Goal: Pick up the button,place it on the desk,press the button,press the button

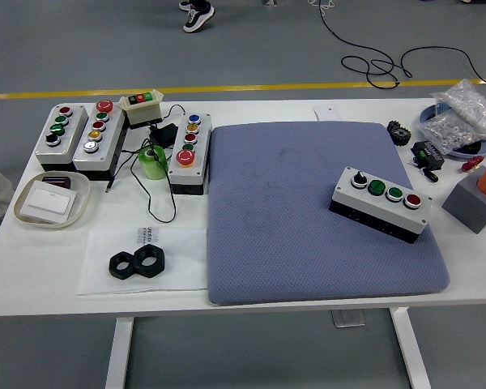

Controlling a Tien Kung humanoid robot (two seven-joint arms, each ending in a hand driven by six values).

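A grey button box lies on the blue-grey mat at its right side, turned at a slant. It carries a black knob, two green buttons and a red button in a row. Three more button boxes stand at the back left: one with a red mushroom button, one with several coloured buttons, and one at the far left. A small switch box sits behind them. Only the tip of my right hand is in view, at the right edge.
A round dish with a white card sits at the left. Two black hex nuts lie on a sheet at the front left. A green tape roll and cables are near the boxes. A grey block with an orange part, bagged parts and a person's shoe are also in view.
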